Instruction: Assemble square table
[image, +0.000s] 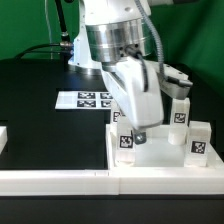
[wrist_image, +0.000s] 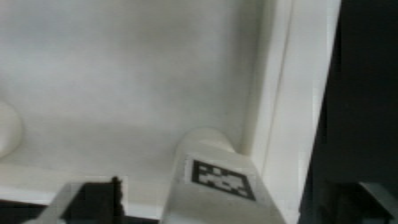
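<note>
The white square tabletop (image: 165, 160) lies at the exterior view's right front, its raised rim (wrist_image: 276, 90) and inner face filling the wrist view. Four short white tagged legs stand on it: one at its near left corner (image: 125, 143), one at the back left, one at the back right (image: 180, 110), one at the front right (image: 200, 143). My gripper (image: 140, 132) points down right beside the near left leg. In the wrist view that tagged leg (wrist_image: 217, 172) stands between my fingers, with a gap to the left finger (wrist_image: 93, 200). My gripper (wrist_image: 228, 204) is open.
The marker board (image: 85, 99) lies flat on the black table behind the tabletop. A long white rail (image: 55, 180) runs along the front edge, and another white piece (image: 3, 135) sits at the exterior view's left edge. A green backdrop stands behind.
</note>
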